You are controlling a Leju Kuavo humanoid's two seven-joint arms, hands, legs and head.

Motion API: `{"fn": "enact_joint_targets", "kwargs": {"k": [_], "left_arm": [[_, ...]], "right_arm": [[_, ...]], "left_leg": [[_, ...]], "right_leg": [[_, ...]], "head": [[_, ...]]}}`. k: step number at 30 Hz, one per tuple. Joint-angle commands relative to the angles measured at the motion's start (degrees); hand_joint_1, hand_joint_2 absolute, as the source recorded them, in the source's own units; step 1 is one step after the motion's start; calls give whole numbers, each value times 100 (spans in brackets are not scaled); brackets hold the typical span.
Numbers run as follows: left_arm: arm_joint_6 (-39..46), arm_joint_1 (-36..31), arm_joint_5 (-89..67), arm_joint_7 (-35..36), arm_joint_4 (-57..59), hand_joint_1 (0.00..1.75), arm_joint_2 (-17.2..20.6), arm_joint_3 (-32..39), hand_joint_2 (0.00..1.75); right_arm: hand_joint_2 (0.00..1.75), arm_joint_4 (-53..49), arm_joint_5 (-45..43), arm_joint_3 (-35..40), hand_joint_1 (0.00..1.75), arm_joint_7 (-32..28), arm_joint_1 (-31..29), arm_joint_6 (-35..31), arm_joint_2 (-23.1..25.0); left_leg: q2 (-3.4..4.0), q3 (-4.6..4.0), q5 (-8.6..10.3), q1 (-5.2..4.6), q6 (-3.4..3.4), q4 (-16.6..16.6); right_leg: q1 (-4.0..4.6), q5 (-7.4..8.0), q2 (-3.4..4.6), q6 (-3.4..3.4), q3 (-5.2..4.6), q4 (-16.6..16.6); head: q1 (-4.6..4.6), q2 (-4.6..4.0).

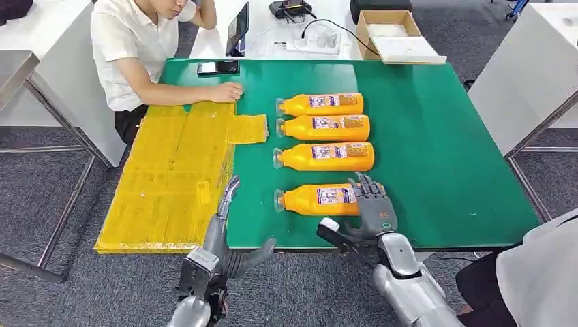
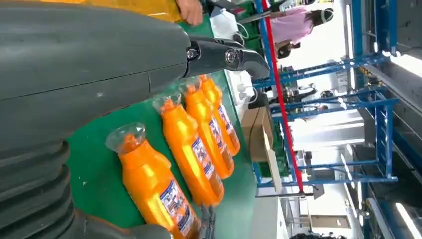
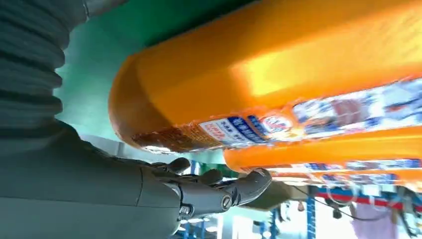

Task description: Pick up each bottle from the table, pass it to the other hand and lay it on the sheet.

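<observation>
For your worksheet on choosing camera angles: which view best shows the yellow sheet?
The head view: the yellow sheet lies whole across the green table's left edge. The left wrist view catches a strip of it; the right wrist view looks at bottles.

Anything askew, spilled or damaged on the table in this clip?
Nothing spilled or damaged. Four orange bottles lie in a tidy row; the right hand rests over the nearest bottle. The one irregularity: a loose flap of the yellow sheet sticks out toward the bottles.
</observation>
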Motion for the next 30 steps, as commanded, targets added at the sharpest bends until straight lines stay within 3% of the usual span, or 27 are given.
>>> {"fn": "enact_joint_targets", "kwargs": {"k": [1,15,20,22,30], "left_arm": [[-41,-299,54,78,453,0,68,-127,175],[-84,-381,68,124,547,0,98,-189,175],[-175,-498,193,199,706,0,104,-247,175],[-213,-564,273,177,783,0,100,-275,175],[-301,-616,519,151,764,0,157,-346,175]], "right_arm": [[175,1639,-28,-232,0,154,-555,71,153],[175,2020,-270,-374,0,-71,-732,320,297],[175,2513,-553,-449,2,-316,-913,956,349],[175,2663,-730,-511,173,-556,-949,1173,346],[175,2747,-1180,-671,175,-997,-773,1270,312]], "left_leg": [[4,31,-3,4,-8,-6],[4,80,-2,5,-7,-4],[13,88,3,8,-14,-9],[22,101,3,9,-11,-8],[37,135,-5,9,-8,-9]], "right_leg": [[5,-2,-4,-9,32,-9],[7,1,-5,-9,77,-11],[11,6,-6,-17,84,-16],[11,8,6,-15,95,-19],[12,7,23,-17,110,-21]], "head": [[0,-2],[0,0],[0,-2],[0,0],[0,0]]}}
